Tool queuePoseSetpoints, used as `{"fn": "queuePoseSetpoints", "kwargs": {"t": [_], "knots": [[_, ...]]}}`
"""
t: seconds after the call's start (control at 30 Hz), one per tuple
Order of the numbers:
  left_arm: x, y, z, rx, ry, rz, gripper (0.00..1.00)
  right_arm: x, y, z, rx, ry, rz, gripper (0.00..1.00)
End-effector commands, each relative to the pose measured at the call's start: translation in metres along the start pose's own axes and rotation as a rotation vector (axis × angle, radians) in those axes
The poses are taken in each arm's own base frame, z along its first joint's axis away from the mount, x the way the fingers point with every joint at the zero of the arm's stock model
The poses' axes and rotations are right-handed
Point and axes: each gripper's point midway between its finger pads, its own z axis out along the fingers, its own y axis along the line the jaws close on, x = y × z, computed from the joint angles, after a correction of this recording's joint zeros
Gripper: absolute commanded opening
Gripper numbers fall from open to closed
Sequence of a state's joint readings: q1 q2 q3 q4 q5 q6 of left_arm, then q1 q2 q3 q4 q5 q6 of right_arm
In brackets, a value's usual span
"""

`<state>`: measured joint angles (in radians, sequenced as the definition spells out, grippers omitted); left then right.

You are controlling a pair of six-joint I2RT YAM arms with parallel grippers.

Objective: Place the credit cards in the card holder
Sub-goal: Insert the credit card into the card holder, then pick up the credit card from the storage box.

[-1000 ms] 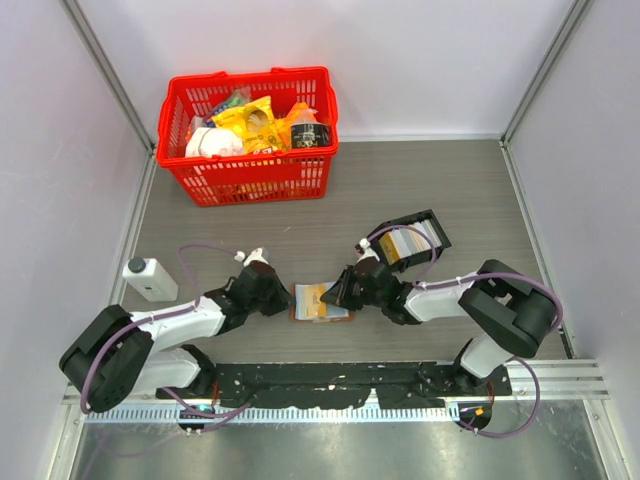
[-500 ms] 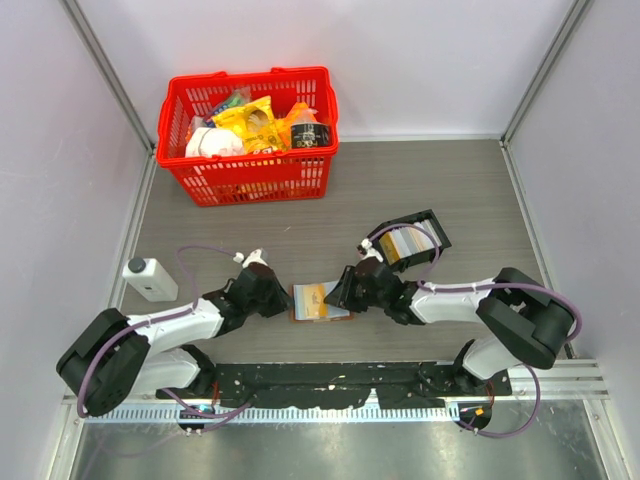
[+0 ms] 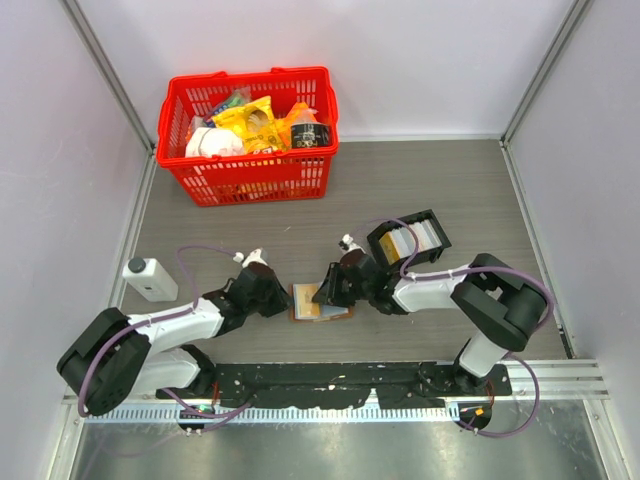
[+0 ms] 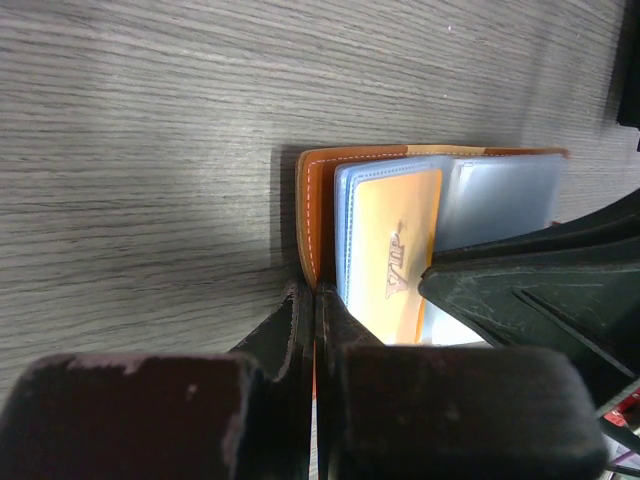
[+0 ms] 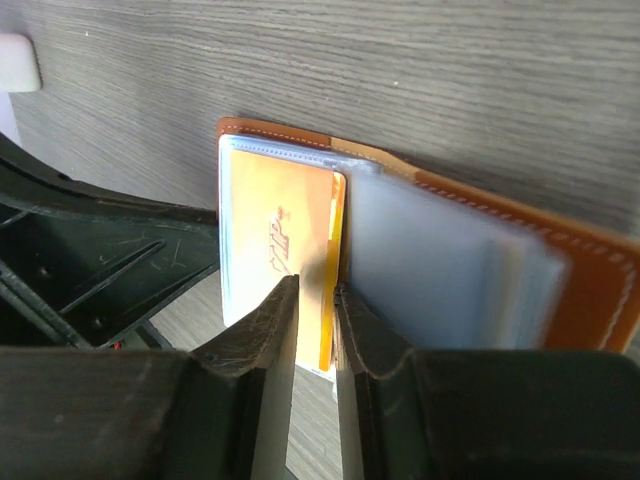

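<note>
Right gripper (image 5: 315, 300) pinches edge of orange card (image 5: 280, 250) — card partly inside clear sleeve of wallet (image 5: 500, 250). Left gripper (image 4: 312, 300) clamped on wallet's brown edge, holding it open flat on table (image 3: 450, 190). More cards (image 3: 410, 240) in black tray (image 3: 432, 222) just behind right gripper. Red basket (image 3: 250, 170) far back.

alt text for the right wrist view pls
The right gripper pinches the edge of a yellow-orange card lying partly in a clear sleeve of the open brown card holder on a grey wood-grain table. The left gripper's black body fills the left edge.
</note>
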<state>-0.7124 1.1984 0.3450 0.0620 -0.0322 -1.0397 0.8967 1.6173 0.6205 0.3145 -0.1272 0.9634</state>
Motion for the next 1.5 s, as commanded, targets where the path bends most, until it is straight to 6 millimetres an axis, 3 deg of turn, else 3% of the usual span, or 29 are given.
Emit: {"fn": "queuePoseSetpoints", "kwargs": {"t": [0.0, 0.17, 0.27, 0.3, 0.33, 0.37, 0.4, 0.47, 0.5, 0.53, 0.57, 0.6, 0.63, 0.67, 0.77, 0.93, 1.03, 1.3, 1.47], "knots": [[0.017, 0.034, 0.001, -0.121, 0.056, 0.04, 0.0, -0.002, 0.031, 0.009, -0.087, 0.026, -0.059, 0.25], [0.017, 0.034, 0.002, -0.125, 0.061, 0.041, 0.0, 0.0, 0.04, 0.009, -0.109, 0.028, -0.066, 0.25], [0.017, 0.035, 0.001, -0.128, 0.057, 0.042, 0.0, -0.012, 0.043, -0.001, -0.097, -0.029, -0.109, 0.27], [0.017, 0.035, 0.0, -0.128, 0.057, 0.04, 0.0, -0.013, 0.035, -0.006, -0.051, -0.025, -0.119, 0.29], [0.017, 0.035, -0.001, -0.129, 0.059, 0.041, 0.0, -0.031, 0.04, -0.014, -0.035, -0.084, -0.16, 0.3], [0.016, 0.034, -0.002, -0.125, 0.056, 0.04, 0.0, -0.037, 0.021, -0.02, 0.062, -0.095, -0.181, 0.31], [0.015, 0.033, -0.002, -0.124, 0.055, 0.042, 0.0, -0.055, 0.03, -0.033, 0.073, -0.153, -0.231, 0.32], [0.013, 0.03, -0.004, -0.115, 0.049, 0.044, 0.0, -0.076, 0.006, -0.058, 0.232, -0.194, -0.302, 0.36], [0.013, 0.029, -0.004, -0.116, 0.048, 0.044, 0.0, -0.102, 0.006, -0.072, 0.275, -0.27, -0.303, 0.39], [0.012, 0.027, -0.005, -0.111, 0.046, 0.048, 0.0, -0.106, -0.011, -0.081, 0.358, -0.257, -0.342, 0.41], [0.011, 0.027, -0.005, -0.111, 0.045, 0.05, 0.0, -0.13, -0.016, -0.094, 0.414, -0.316, -0.331, 0.41], [0.01, 0.024, -0.005, -0.103, 0.045, 0.051, 0.0, -0.135, -0.029, -0.103, 0.475, -0.3, -0.355, 0.41], [0.01, 0.023, -0.005, -0.102, 0.046, 0.052, 0.0, -0.154, -0.037, -0.115, 0.525, -0.34, -0.339, 0.42], [0.009, 0.023, -0.005, -0.103, 0.045, 0.054, 0.0, -0.159, -0.044, -0.122, 0.56, -0.337, -0.373, 0.48], [0.008, 0.02, -0.005, -0.095, 0.046, 0.057, 0.0, -0.184, -0.071, -0.136, 0.657, -0.326, -0.394, 0.51], [0.009, 0.018, -0.005, -0.086, 0.051, 0.059, 0.0, -0.193, -0.102, -0.137, 0.754, -0.235, -0.421, 0.51], [0.008, 0.018, -0.005, -0.085, 0.05, 0.062, 0.0, -0.192, -0.107, -0.127, 0.746, -0.193, -0.447, 0.52], [0.01, 0.017, -0.004, -0.082, 0.055, 0.063, 0.0, -0.194, -0.13, -0.125, 0.87, -0.16, -0.455, 0.52], [0.01, 0.018, -0.003, -0.082, 0.059, 0.068, 0.0, -0.184, -0.139, -0.115, 0.933, -0.109, -0.494, 0.52]]}}
